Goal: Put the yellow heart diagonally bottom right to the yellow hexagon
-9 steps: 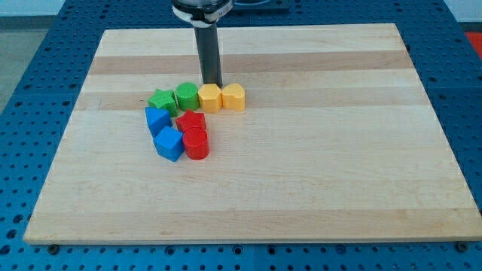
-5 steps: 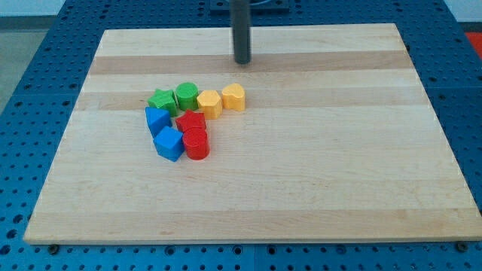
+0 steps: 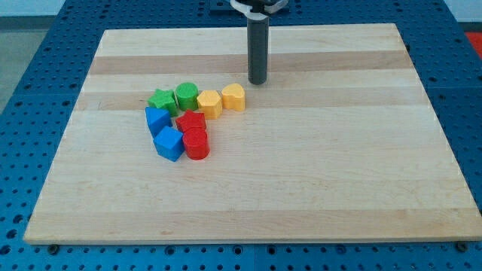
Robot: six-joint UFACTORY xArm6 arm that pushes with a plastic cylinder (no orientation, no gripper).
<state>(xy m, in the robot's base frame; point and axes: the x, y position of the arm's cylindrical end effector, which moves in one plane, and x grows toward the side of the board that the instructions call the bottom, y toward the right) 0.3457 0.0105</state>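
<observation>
Step in hand looks like approach/positioning: my tip (image 3: 258,81) sits on bare board, up and to the view's right of the yellow heart (image 3: 234,97), near it but not touching any block. No gripper on this rig, just the rod, so nothing to open or close and nothing held

Yellow heart is immediately right of the yellow hexagon (image 3: 209,102), the two touching or nearly so, heart a shade higher in the view. So it's level with the hexagon, not yet diagonal below it

Next move, my read: bring the tip round to the heart's top edge and push it toward the view's bottom, keeping it right of the hexagon. Risk is clipping the hexagon, or dragging it along since they sit so close

Rest of cluster to the left: green star (image 3: 161,100), green round block (image 3: 186,95), two blue blocks (image 3: 157,119) (image 3: 169,142), red block (image 3: 191,121), red cylinder (image 3: 196,143). Area below-right of the hexagon is open wood, red pair sits below and to the left of it

Surface: pale wooden board (image 3: 316,165), flat, banded grain. Around it a blue perforated table (image 3: 22,83)
</observation>
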